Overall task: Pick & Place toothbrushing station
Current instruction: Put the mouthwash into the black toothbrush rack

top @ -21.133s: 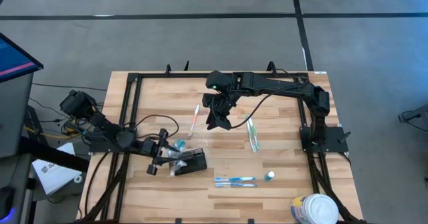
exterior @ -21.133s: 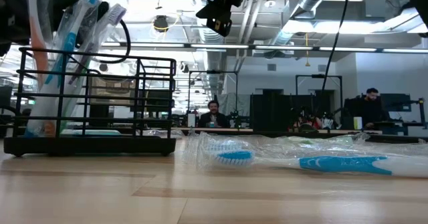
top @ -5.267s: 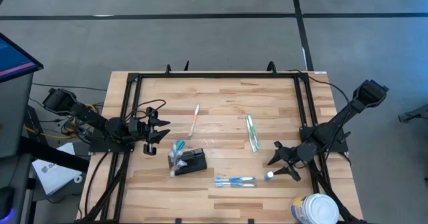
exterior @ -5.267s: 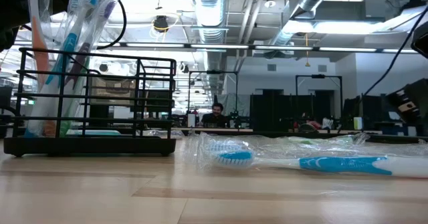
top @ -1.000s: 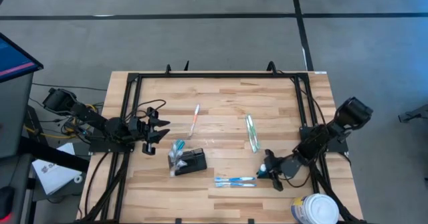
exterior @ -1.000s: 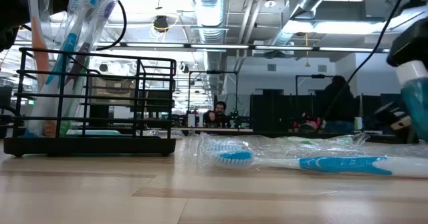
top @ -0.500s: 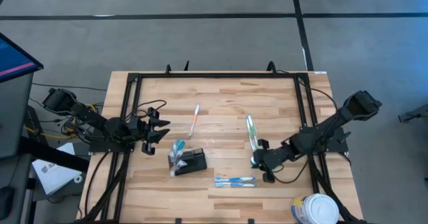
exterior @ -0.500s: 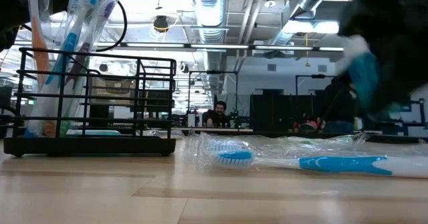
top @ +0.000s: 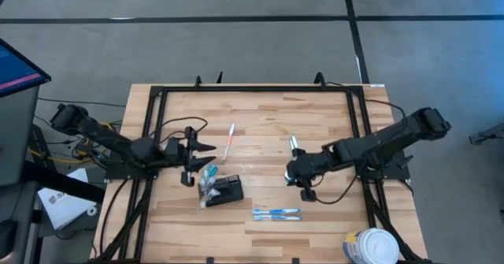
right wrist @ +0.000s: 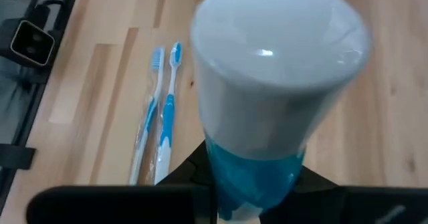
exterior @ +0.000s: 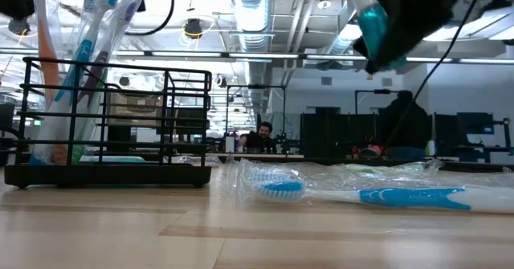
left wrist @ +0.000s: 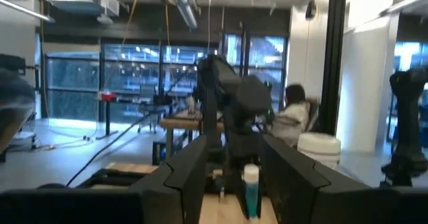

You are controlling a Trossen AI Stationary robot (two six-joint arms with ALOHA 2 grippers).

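Wooden planks are carrying everything in the high view: the table [top: 331, 118] is pale butcher-block inside a black frame, the toothbrushing station [top: 226, 191] is sitting left of centre, and your right gripper [top: 294, 172] is hanging to its right, well apart, closed on a small teal tube [top: 294, 145]. The left gripper [top: 198, 161] is moving just beside the station's upper-left corner with its fingers parted and holding nothing. At table height, the station [exterior: 112, 116] is showing as an open black wire cage with wrapped brushes leaning in its left end, so you are probably aiming for the free compartments; keep the tube [exterior: 377, 28] high until it is over them, then lower it straight so it is not catching a wire. 2 blue toothbrushes [exterior: 353, 193] in crinkled clear wrap are lying underneath, and the glossy film could snag a low pass. Past the left wrist's dark fingers, the tube [left wrist: 251, 190] is facing you. From the right wrist, the tube [right wrist: 267, 110] is filling the frame: smooth white round cap, translucent teal body, pinched at its base.
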